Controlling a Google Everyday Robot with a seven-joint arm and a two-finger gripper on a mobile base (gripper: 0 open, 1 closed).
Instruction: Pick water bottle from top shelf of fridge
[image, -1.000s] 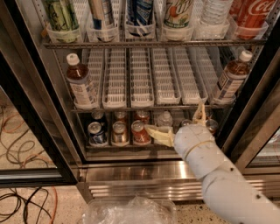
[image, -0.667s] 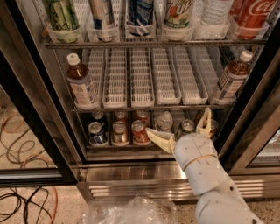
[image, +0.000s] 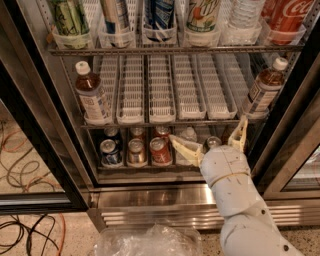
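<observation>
The fridge (image: 45, 125) stands open in front of me. Its top shelf (image: 175, 49) runs across the top of the view, lined mostly with tall soda cans. The water bottle (image: 243, 20) stands there second from the right, clear and ribbed; only its lower part shows. My gripper (image: 207, 136) is open, with cream fingers (image: 184, 146) spread wide. It is low at the right, in front of the rack of cans and well below the water bottle. It holds nothing.
A red cola can (image: 289, 17) stands right of the water bottle, a pale soda can (image: 204, 20) left of it. Brown-drink bottles (image: 92, 97) (image: 263, 89) flank the white slatted lanes (image: 162, 87). Cans (image: 135, 150) fill the bottom rack. Cables (image: 20, 160) lie on the floor at left. Crumpled plastic (image: 150, 242) lies below.
My arm has shifted a little to the right and slightly up in front of the can rack. The fingers stay spread open. The bottles have not moved.
</observation>
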